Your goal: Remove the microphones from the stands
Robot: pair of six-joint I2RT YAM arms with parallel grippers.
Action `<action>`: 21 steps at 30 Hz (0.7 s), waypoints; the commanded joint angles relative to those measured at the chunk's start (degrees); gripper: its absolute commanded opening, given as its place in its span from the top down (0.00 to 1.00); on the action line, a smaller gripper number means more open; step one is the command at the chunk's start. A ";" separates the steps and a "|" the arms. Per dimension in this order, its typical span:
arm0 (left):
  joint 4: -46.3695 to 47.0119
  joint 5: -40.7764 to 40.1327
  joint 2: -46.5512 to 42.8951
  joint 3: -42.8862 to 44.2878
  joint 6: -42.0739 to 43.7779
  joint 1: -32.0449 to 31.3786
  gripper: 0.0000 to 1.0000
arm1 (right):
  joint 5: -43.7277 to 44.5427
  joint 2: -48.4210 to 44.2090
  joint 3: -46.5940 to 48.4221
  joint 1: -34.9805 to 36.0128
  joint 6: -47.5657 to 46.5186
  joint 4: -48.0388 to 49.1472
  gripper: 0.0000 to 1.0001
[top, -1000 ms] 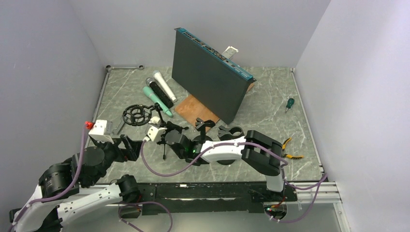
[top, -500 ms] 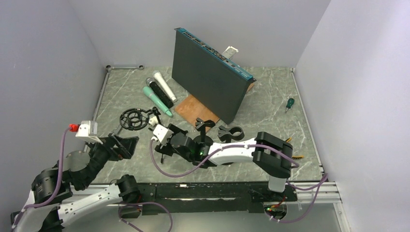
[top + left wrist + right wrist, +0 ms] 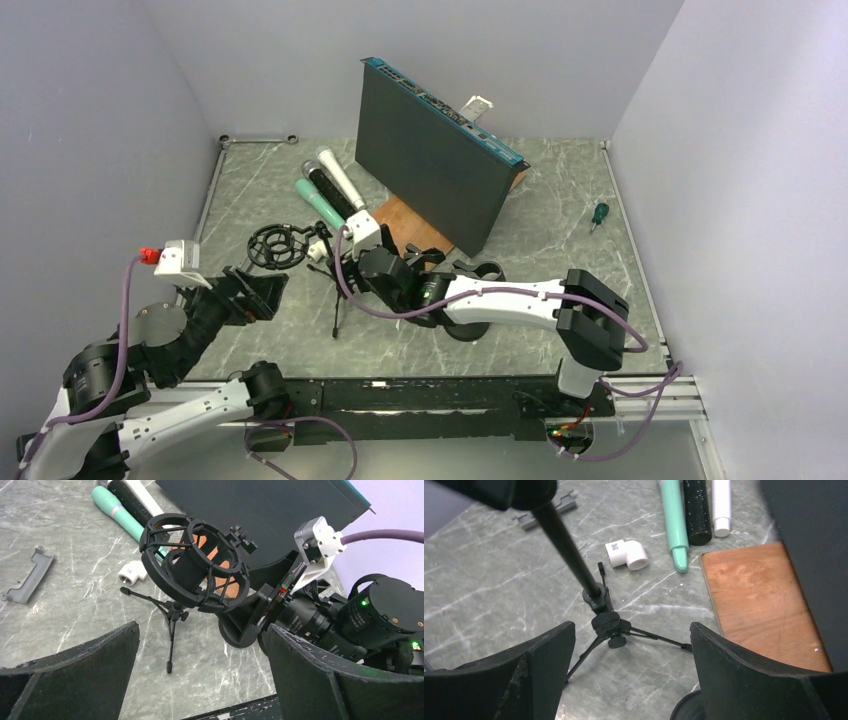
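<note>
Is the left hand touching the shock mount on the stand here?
Apart. The left wrist view shows the left hand with its fingers wide open low in the frame. The shock mount sits well beyond their tips, with a clear gap.

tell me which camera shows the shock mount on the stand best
Left wrist: the shock mount fills mid-frame, its rings and cords sharp. Top external shows it small; right wrist catches only the stand below it.

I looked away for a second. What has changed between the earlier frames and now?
The right gripper opened, apparently letting go of the stand, and rose a little. The left gripper, open, also rose a little. The stand stayed upright; the three microphones did not move.
</note>
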 commanded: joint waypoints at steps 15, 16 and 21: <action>6.13 2.71 -0.88 -0.61 2.68 -0.14 0.01 | -5.78 4.50 6.25 -1.93 5.82 -1.28 0.32; 5.93 2.71 -0.81 -0.55 2.68 -0.18 0.01 | -6.24 4.72 6.29 -2.07 5.82 -1.22 0.35; 5.77 2.93 -0.84 -0.64 2.70 -0.14 0.01 | -9.27 4.79 5.33 -3.92 6.52 0.33 0.48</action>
